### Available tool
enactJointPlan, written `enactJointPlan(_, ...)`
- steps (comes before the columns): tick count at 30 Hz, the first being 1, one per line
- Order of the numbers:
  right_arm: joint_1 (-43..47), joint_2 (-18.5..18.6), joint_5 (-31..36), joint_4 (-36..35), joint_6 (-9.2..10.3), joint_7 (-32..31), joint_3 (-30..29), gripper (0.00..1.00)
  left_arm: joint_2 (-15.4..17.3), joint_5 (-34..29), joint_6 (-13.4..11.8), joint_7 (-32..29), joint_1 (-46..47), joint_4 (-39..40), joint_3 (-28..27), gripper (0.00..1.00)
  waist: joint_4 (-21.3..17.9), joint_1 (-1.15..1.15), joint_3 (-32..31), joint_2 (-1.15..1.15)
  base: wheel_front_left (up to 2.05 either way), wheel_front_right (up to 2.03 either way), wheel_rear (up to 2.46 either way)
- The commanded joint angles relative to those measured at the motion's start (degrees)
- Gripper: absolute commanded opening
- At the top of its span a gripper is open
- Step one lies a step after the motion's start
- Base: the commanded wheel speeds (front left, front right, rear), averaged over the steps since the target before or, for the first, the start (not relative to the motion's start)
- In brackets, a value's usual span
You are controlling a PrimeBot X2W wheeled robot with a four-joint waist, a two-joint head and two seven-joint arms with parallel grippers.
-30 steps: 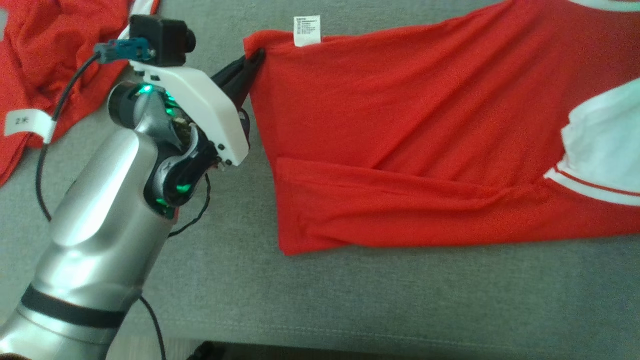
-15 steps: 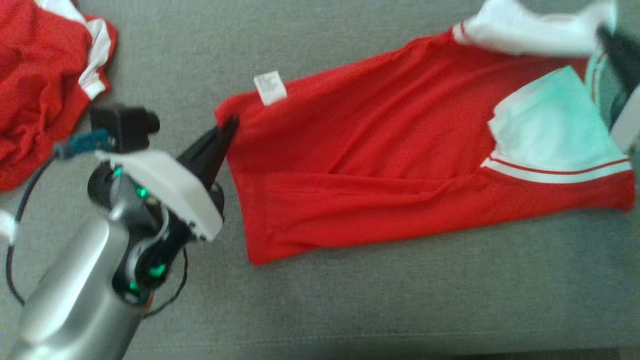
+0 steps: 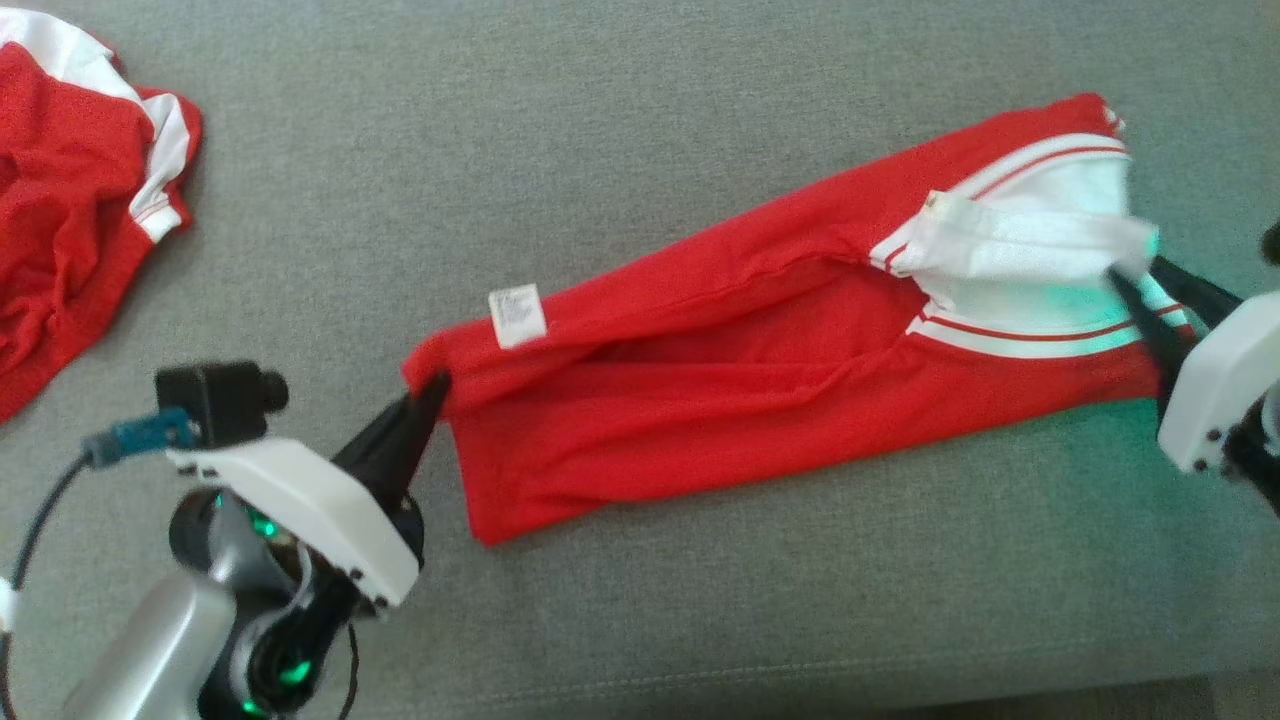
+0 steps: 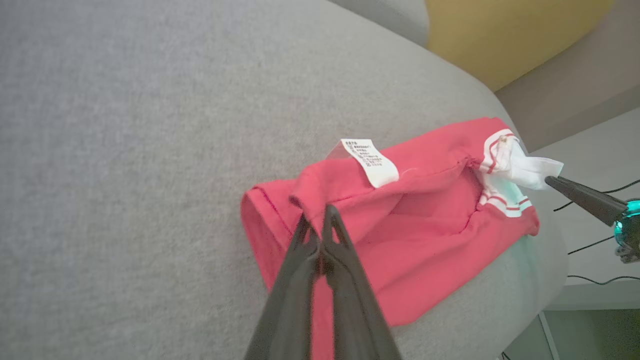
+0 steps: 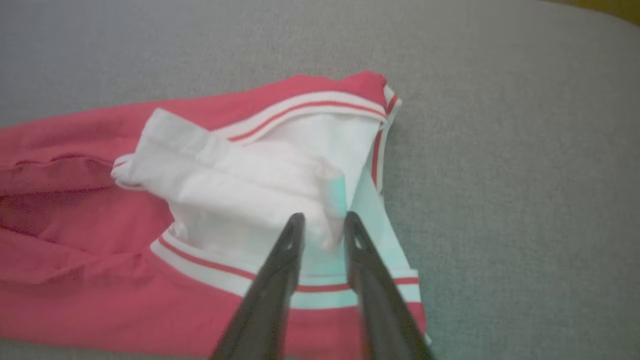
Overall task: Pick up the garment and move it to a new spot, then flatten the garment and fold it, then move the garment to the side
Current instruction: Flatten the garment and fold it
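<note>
You have the grey sofa cushion (image 3: 640, 150) as your whole work surface, and the red garment (image 3: 720, 410) lies across its middle in the head view as a long narrow band, running from about 8 o'clock up to 3 o'clock. A second red garment (image 3: 70, 200) sits crumpled at 10 o'clock, well apart from it. Your left gripper (image 3: 425, 395), at 8 o'clock, has its fingers pressed together on the hem corner of the band, just beside the white label (image 3: 517, 315). Your right gripper (image 3: 1135, 272), at 3 o'clock, has its fingers spread, and the folded white sleeve (image 3: 1020, 245) reaches to their tips. Whether the cloth touches either finger of the right gripper you cannot tell. By the look of it, the move to a new spot and most of the flattening are done, and the long sides seem to be folded in already, though creases run down the middle. What seems left for you is to bring one end over the other and then shift the bundle to the side. As for containers, you have none to reckon with: the garment lies directly on the cushion.
</note>
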State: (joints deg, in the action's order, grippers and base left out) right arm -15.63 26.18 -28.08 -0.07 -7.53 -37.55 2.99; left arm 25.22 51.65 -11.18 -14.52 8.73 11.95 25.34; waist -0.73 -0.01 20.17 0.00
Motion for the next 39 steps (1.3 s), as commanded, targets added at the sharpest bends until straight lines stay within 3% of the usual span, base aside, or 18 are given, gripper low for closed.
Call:
enactJointPlan(1,1.37,1.55,0.61,-2.70,0.04,-1.92,-0.33,1.00,1.77,-0.29,-0.36,0.59,-0.10,0.26,-2.21,1.00,0.21,0.01,-0.12,0.00,0.00,0.00,0.00)
enactJointPlan(4,0.91,1.26,1.50,-3.08,0.04,-3.68,-2.67,1.00,1.91,-3.52,-1.65,3.19,-1.14,-1.95,-1.67,1.00,0.27,0.01,-0.43,0.00,0.00,0.00,0.00)
enactJointPlan(9,-1.90,-1.60,3.05,-2.47,0.04,-4.79,-6.94,1.00,-1.72,-6.77,-3.49,13.14,-2.77,-2.70,-3.32,1.00,0.61,0.01,-0.55,0.00,0.00,0.00,0.00)
enactJointPlan(14,-5.66,-5.55,6.17,1.89,0.04,-5.66,-8.76,1.00,-5.51,-13.45,-2.98,26.38,-3.14,-4.92,-2.45,1.00,2.24,0.01,0.06,0.00,0.00,0.00,0.00)
enactJointPlan(17,-7.04,-6.06,8.59,5.74,0.04,-5.89,-8.31,1.00,-8.10,-17.77,-2.47,28.93,-2.62,-6.49,-1.33,1.00,3.55,0.01,0.74,0.00,0.00,0.00,0.00)
enactJointPlan(25,-9.06,-6.20,12.46,17.10,0.04,-5.67,-8.76,1.00,-17.18,-29.84,2.43,29.49,-3.85,-7.09,-4.31,1.00,6.91,0.01,1.00,0.00,0.00,0.00,0.00)
enactJointPlan(31,-9.45,-7.03,9.42,22.40,0.04,-5.89,-8.60,1.00,-21.22,-33.82,7.74,29.51,-7.08,-8.48,-7.80,1.00,8.39,0.01,-0.54,0.00,0.00,0.00,0.00)
enactJointPlan(32,-9.29,-6.96,8.61,22.71,0.04,-6.03,-8.28,0.07,-21.55,-34.14,8.32,29.51,-7.50,-8.49,-8.38,1.00,8.50,0.01,-0.85,0.00,0.00,0.00,0.00)
enactJointPlan(33,-9.10,-6.78,7.76,22.70,0.04,-5.94,-7.93,0.00,-21.80,-34.43,8.84,29.51,-7.95,-8.50,-8.91,1.00,8.58,0.01,-1.19,0.00,0.00,0.00,0.00)
enactJointPlan(39,-8.17,-2.64,5.14,21.69,0.04,-1.95,-9.67,0.00,-22.30,-34.84,10.41,29.51,-10.87,-9.09,-11.42,1.00,8.23,0.01,-4.27,0.00,0.00,0.00,0.00)
